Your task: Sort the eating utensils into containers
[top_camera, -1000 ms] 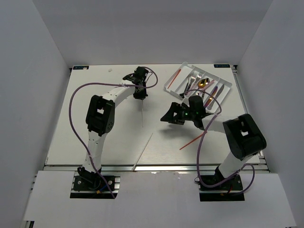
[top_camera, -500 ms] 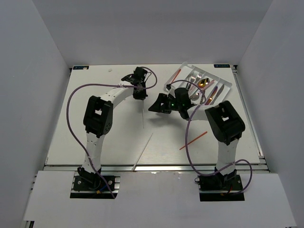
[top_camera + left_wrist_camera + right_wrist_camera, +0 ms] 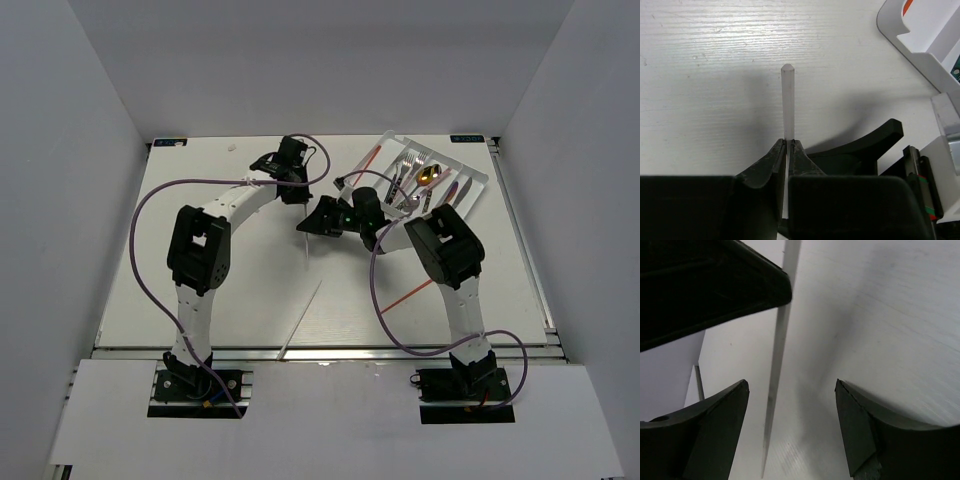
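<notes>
My left gripper is shut on a pale chopstick and holds it by its far end, the stick pointing toward the near edge. In the left wrist view the chopstick stands pinched between the jaws. My right gripper is open beside that stick. In the right wrist view the chopstick runs between the spread jaws, nearer the left finger and touching neither. The white tray at the back right holds forks, spoons and a red chopstick.
A second pale chopstick lies near the front edge. A red chopstick lies on the table right of centre. The tray's corner shows in the left wrist view, close to the right arm's finger.
My right arm has swung left from the table's middle, and its open jaws now straddle the chopstick held by the left gripper. The left gripper has barely moved.
</notes>
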You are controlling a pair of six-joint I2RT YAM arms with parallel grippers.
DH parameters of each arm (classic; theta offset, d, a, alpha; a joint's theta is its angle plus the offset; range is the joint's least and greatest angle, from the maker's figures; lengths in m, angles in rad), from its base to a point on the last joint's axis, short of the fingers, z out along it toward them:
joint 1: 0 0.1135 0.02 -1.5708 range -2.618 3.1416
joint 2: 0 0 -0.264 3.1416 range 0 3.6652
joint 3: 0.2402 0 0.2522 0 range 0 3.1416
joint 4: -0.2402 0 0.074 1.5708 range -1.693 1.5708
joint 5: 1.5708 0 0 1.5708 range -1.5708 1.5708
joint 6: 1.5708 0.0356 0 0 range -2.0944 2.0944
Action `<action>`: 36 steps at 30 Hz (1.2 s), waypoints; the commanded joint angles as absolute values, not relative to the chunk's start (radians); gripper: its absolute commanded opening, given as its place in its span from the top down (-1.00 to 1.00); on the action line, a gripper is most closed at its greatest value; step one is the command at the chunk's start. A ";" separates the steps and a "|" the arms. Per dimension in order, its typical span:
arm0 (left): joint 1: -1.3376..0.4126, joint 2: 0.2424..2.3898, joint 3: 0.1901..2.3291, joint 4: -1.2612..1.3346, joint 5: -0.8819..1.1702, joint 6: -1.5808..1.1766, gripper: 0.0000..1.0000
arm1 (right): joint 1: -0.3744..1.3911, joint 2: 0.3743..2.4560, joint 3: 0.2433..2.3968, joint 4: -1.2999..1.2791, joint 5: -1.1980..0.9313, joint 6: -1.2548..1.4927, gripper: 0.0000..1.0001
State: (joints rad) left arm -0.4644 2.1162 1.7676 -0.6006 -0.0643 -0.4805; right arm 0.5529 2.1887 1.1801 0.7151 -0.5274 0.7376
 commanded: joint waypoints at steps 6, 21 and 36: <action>-0.469 2.020 1.723 -0.569 -0.035 -0.485 1.00 | 0.564 2.220 1.177 0.966 -0.584 0.844 0.20; -0.469 1.781 1.715 -0.621 -0.276 -0.457 -0.96 | 0.468 2.069 1.155 0.786 -0.513 0.900 1.00; -0.469 1.298 1.062 -0.565 -0.238 -0.296 -0.96 | 0.319 2.252 1.758 0.015 -0.020 0.911 1.00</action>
State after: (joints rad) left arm -0.4671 1.3361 1.1175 -0.5896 -0.2489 -0.3378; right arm 0.3119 2.2063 1.6855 0.2104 -0.1684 0.9295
